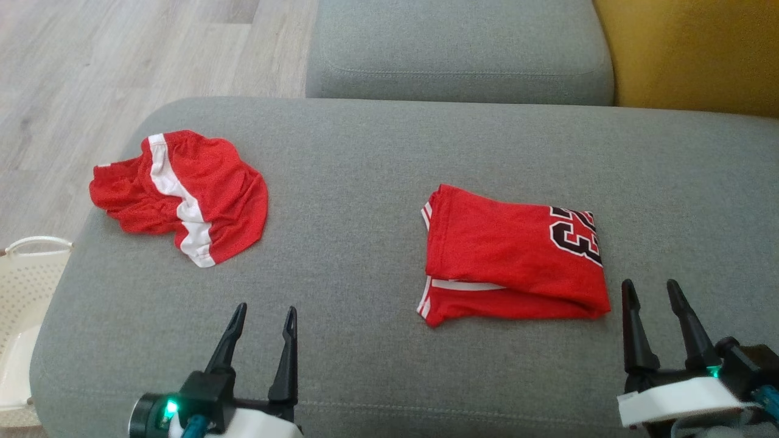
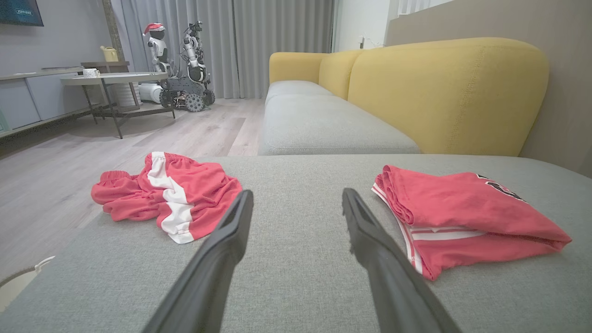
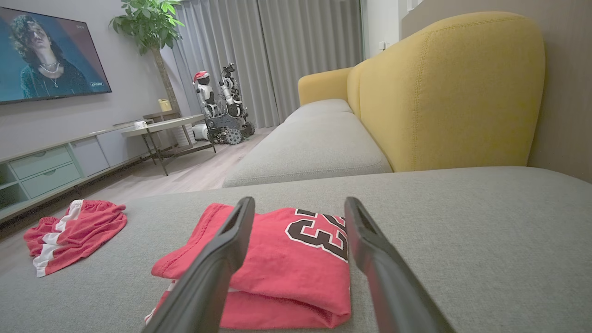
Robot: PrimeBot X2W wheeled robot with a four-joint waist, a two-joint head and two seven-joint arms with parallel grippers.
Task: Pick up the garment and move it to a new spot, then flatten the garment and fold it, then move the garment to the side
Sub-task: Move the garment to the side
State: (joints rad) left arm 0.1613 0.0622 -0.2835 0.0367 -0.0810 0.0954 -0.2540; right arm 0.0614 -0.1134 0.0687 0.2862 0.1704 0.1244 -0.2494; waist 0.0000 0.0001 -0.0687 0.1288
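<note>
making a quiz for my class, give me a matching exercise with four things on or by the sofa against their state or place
Things:
1 shorts
2 jersey
3 basket
4 left gripper

States or places:
a folded
b open, holding nothing
c crumpled
d low down, left of the cushion

Pairs: 1-c, 2-a, 3-d, 4-b

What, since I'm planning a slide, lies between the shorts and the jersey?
Bare grey cushion between shorts and jersey, shown in the head view.
</note>
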